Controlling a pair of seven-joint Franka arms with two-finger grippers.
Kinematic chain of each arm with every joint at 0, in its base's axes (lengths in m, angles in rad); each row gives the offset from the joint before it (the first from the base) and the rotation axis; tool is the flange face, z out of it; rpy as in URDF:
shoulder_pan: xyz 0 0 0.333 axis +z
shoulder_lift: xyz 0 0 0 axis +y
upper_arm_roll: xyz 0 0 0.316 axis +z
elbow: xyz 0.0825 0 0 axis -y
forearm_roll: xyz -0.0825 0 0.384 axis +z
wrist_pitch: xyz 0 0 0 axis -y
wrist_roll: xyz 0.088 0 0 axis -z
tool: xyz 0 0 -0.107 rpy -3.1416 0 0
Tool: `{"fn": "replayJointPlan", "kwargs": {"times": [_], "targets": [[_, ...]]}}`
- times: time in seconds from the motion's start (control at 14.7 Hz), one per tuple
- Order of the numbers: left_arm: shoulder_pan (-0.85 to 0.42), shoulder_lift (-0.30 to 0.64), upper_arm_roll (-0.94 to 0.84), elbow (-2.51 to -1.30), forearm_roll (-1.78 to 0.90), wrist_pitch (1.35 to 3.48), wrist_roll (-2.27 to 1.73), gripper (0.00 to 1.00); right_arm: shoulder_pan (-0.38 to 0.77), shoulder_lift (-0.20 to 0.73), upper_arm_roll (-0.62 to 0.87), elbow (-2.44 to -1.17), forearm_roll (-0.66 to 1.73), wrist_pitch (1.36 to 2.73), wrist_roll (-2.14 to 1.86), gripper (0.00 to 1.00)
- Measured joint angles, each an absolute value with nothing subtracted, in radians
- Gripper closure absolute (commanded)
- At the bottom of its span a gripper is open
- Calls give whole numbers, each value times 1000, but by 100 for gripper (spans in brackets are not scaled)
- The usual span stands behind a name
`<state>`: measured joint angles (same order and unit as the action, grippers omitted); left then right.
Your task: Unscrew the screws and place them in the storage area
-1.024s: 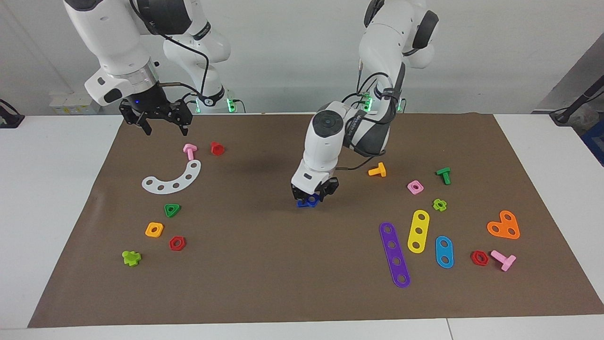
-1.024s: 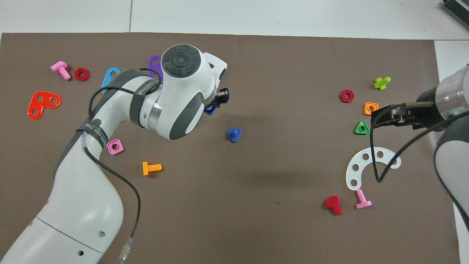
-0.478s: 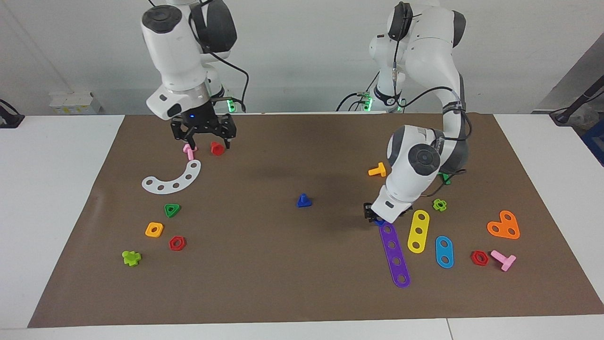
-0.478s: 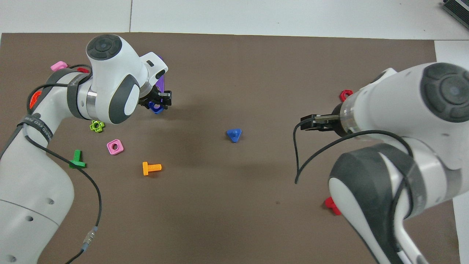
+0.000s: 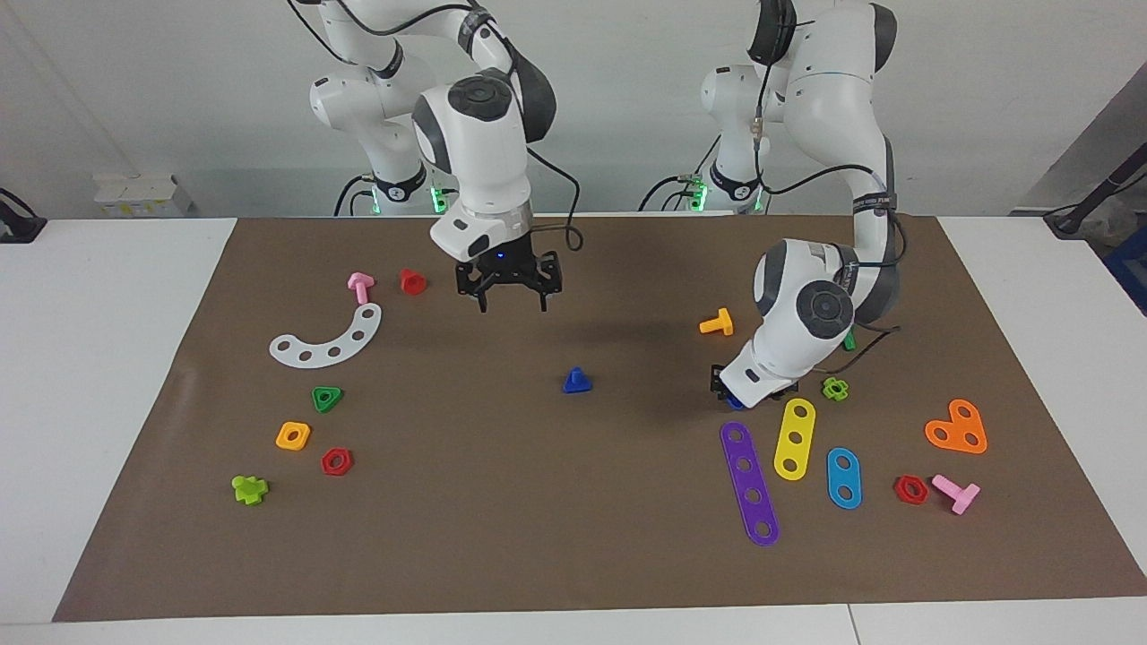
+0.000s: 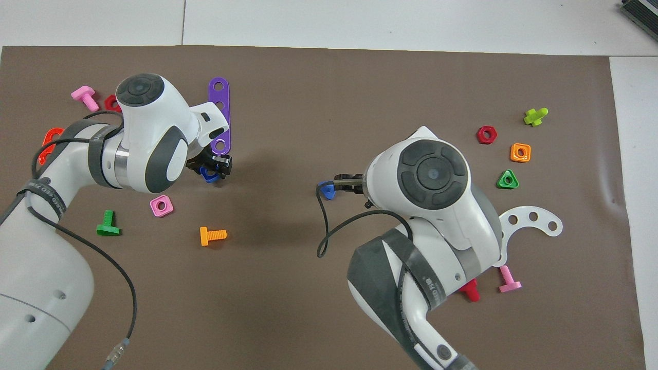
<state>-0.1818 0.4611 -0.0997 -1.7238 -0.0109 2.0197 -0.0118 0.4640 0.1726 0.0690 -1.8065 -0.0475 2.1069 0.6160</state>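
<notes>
Lowering toward the brown paper mat [image 5: 502,537] at the left arm's end of the tabletop [image 5: 107,403], the left gripper [image 5: 733,400] had a dark blue nut [image 6: 208,174] between its jaws, just beside the near end of the purple holed strip [image 5: 749,482]; whether the jaws were pinching the nut or had begun to part could not be told. The right gripper [image 5: 509,303] hung with its jaws spread wide and empty over the mat's middle, above bare paper a little nearer the right arm's end than the dark blue triangular-headed bolt [image 5: 577,382], which stood on its head, stem up, untouched on the mat.

Setting the nut down well appeared to call for bringing it flat to the paper before the jaws parted, so that it would not roll, and for keeping it off the purple strip and the yellow holed strip [image 5: 794,438] close by. A straight lift afterwards looked the safest way to avoid dragging the part. The right arm seemed poised to come down on the bolt, a grip across the triangular head likely being surer than one on the thin stem.

No bin, tray or box was in view; the mat itself served as storage, strewn with loose pieces, among them a green triangular nut [image 5: 327,398] and a white curved strip [image 5: 328,339] toward the right arm's end.
</notes>
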Motion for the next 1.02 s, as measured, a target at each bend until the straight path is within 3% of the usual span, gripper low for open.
{"fn": "replayJointPlan", "kwargs": {"times": [0.48,0.89,1.02], "targets": [[-144,413,-98,-1746,-12,2031,-4,0,469,272,66,-1805,-50,2261,620,8],[9,193,-88,-1787,-12,1857,5,0,498,387,67,-1802,-85,2373,640,13],[41,115,-85,-1802,-12,1846,5,0,519,425,67,-1786,-109,2392,669,18]]}}
